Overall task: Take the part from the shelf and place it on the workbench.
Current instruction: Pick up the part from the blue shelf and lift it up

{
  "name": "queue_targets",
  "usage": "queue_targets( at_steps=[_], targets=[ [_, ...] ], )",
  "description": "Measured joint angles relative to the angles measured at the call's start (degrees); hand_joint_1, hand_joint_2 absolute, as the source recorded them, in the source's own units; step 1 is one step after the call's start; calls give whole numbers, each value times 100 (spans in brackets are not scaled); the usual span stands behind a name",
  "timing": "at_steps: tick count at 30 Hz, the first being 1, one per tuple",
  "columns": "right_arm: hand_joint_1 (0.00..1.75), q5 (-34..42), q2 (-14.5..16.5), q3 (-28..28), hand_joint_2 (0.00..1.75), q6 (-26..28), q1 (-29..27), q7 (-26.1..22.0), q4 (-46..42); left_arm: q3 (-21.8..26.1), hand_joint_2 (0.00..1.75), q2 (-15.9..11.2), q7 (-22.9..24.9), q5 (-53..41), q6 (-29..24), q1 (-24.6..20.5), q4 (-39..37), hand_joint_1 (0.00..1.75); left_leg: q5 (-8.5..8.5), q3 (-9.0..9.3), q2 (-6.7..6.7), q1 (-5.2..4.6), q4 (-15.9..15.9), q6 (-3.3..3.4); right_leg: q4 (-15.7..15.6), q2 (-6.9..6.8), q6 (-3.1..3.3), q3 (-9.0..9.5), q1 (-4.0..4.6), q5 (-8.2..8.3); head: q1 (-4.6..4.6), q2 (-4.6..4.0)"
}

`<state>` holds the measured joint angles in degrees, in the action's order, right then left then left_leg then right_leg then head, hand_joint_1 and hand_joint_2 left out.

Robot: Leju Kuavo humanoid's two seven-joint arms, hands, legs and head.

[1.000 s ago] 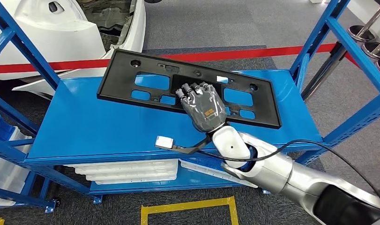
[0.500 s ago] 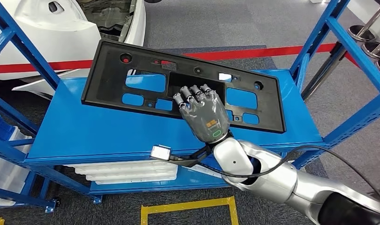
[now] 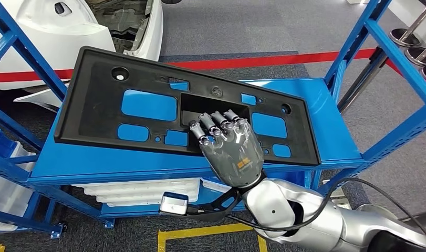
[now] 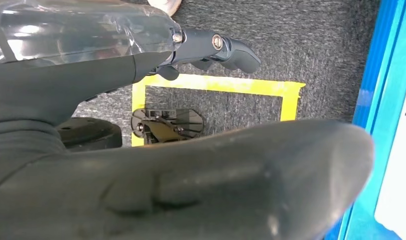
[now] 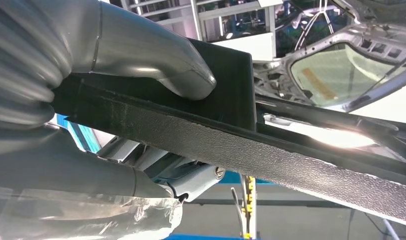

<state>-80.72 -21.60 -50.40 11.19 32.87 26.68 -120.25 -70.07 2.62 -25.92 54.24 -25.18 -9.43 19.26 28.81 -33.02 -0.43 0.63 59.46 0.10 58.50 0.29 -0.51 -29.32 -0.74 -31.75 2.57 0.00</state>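
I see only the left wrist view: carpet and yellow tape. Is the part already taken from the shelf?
Observer: In the head view the right hand grips the black panel, which is tilted over the blue shelf.
Operator: Is the grip firm, thumb also?
Observer: In the right wrist view the thumb presses one face of the panel's edge and a finger lies under the other.
Operator: And my left hand?
Observer: The left hand holds nothing.
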Motion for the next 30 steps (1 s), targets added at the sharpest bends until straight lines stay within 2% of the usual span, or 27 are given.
queue_targets(
  at_steps=[10, 14, 30],
  targets=[
    [175, 0, -38, -584, 175, -524, 521, 361, -280, 0, 0, 3, -4, -163, 72, -58, 0, 0, 0, 0, 0, 0, 0, 0, 0, 1, 0, -1, 0, 0, 1, 0],
    [175, 0, -43, -800, 175, -669, 661, 382, -316, 0, 175, 2, -88, -202, 203, -54, 0, 0, 0, 0, 0, 0, 0, 0, 0, 0, 0, 0, 0, 0, 0, 0],
    [175, 0, -45, -1254, 175, -774, 849, 343, -392, 9, 175, 1, -156, -151, 299, -34, 0, 0, 0, 0, 0, 0, 0, 0, 0, 0, 0, 0, 0, 0, 1, 0]
  ],
)
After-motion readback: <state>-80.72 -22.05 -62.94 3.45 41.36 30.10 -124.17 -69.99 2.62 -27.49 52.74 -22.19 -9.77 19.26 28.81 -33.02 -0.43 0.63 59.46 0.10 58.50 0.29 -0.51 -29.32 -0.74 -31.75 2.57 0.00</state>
